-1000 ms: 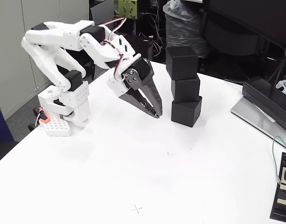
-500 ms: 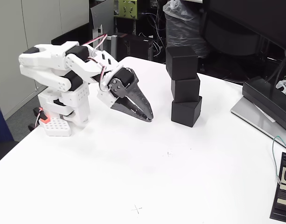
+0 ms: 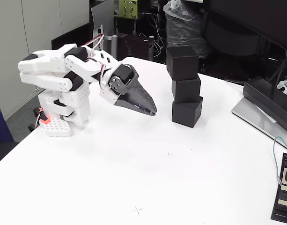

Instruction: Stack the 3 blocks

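With three blocks [image 3: 185,86] stacked, slightly twisted, on the counter [image 3: 148,178], the tool [image 3: 152,111] hangs beside them, apparently closed and empty; task looks complete.

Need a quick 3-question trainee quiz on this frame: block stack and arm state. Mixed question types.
1. True or false: the three black blocks stand in one column on the white table.
2. Multiple choice: the gripper is
A) clamped on the top block
B) shut on nothing, off to the left of the column in the fixed view
C) pressing down on the bottom block
3. Short answer: which block sits turned out of line with the other two?

Key
1. True.
2. B. The fingers are closed together with nothing between them, apart from the column.
3. The bottom block; it is rotated against the middle block and top block.
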You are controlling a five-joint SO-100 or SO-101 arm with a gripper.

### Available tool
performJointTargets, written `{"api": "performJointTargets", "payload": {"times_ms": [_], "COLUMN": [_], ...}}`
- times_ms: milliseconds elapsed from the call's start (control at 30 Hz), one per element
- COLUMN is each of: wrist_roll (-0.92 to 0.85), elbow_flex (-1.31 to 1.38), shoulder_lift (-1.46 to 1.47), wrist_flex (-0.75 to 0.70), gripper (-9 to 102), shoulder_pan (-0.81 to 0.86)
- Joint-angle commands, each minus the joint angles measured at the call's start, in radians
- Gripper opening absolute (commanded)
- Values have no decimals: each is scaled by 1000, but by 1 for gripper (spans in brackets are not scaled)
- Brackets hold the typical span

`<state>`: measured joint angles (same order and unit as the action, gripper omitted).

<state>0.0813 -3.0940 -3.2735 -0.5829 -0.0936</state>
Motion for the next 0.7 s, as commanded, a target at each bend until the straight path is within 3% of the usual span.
{"api": "performJointTargets", "payload": {"times_ms": [0,667], "wrist_roll": [51,46], "elbow_flex": [3,3], "shoulder_lift": [-8,3], "wrist_flex": [3,0], "gripper": [-1,0], "shoulder_pan": [-5,9]}}
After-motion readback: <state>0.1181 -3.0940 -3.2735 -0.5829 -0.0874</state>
